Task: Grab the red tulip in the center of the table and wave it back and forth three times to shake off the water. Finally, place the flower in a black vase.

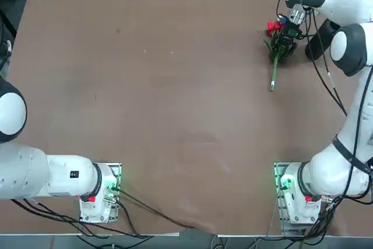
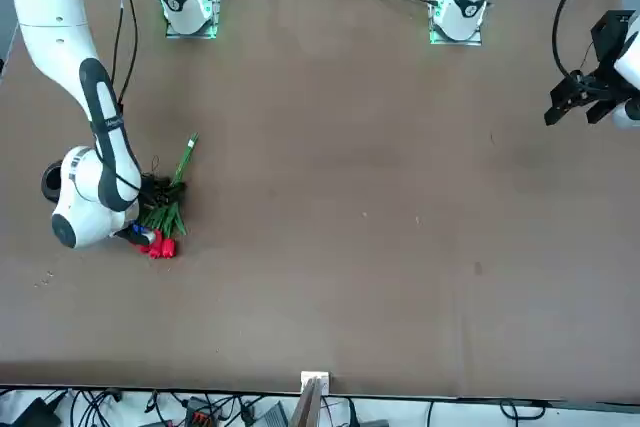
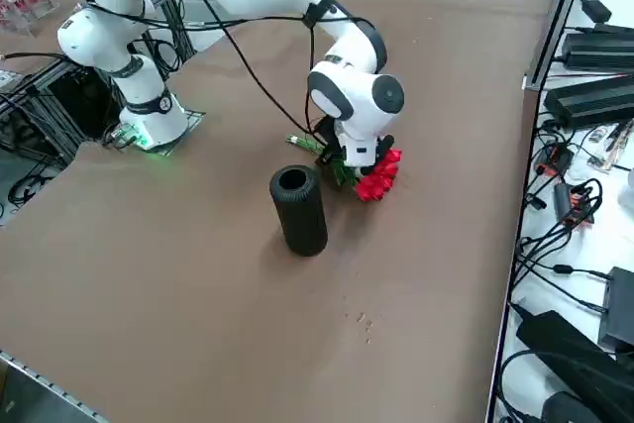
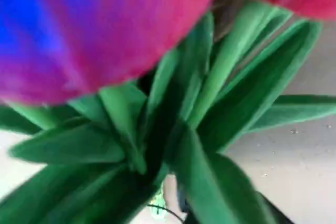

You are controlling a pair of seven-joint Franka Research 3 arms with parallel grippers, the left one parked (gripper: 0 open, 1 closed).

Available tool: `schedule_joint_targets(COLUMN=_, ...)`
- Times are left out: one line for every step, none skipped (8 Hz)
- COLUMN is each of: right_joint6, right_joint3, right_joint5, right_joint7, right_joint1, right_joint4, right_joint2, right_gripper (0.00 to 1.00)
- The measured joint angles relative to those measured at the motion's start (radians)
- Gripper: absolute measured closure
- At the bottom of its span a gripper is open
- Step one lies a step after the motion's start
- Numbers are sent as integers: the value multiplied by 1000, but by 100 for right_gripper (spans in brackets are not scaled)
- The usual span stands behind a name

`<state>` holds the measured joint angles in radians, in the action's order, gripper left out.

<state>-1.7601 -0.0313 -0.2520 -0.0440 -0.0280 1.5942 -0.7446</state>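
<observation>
Black power adapters (image 3: 594, 101) and tangled cables (image 3: 570, 200) lay beyond the desk's edge; more cables (image 2: 210, 412) hung below another side.

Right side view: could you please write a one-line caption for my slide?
Right gripper lowered onto the red tulip lying on the table, beside the upright black vase.

Matte brown table (image 1: 175, 115), ribbed matte black vase (image 3: 298, 211), glossy white arm shells.
</observation>
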Motion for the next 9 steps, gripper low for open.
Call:
schedule_joint_targets(right_joint6=-1, right_joint3=0, right_joint5=0, right_joint7=0, right_joint1=0, right_joint4=0, right_joint2=0, right_gripper=69)
schedule_joint_targets(right_joint6=-1, right_joint3=0, right_joint5=0, right_joint7=0, right_joint1=0, right_joint4=0, right_joint2=0, right_gripper=71)
schedule_joint_targets(right_joint6=-2, right_joint3=0, right_joint5=0, right_joint7=-1, right_joint1=0, right_joint4=0, right_joint2=0, right_gripper=85)
schedule_joint_targets(right_joint6=-3, right_joint3=0, right_joint5=0, right_joint7=-1, right_joint1=0, right_joint4=0, right_joint2=0, right_gripper=85)
schedule_joint_targets(right_joint6=-3, right_joint3=0, right_joint5=0, right_joint7=-1, right_joint1=0, right_joint4=0, right_joint2=0, right_gripper=85)
schedule_joint_targets(right_joint6=-3, right_joint3=0, right_joint5=0, right_joint7=-1, right_joint1=0, right_joint4=0, right_joint2=0, right_gripper=85)
schedule_joint_targets(right_joint6=-3, right_joint3=0, right_joint5=0, right_joint7=-1, right_joint1=0, right_joint4=-1, right_joint2=1, right_gripper=85)
schedule_joint_targets(right_joint6=-2, right_joint3=0, right_joint5=0, right_joint7=-1, right_joint1=0, right_joint4=-6, right_joint2=4, right_gripper=85)
schedule_joint_targets(right_joint6=-3, right_joint3=0, right_joint5=0, right_joint7=-1, right_joint1=0, right_joint4=-14, right_joint2=10, right_gripper=85)
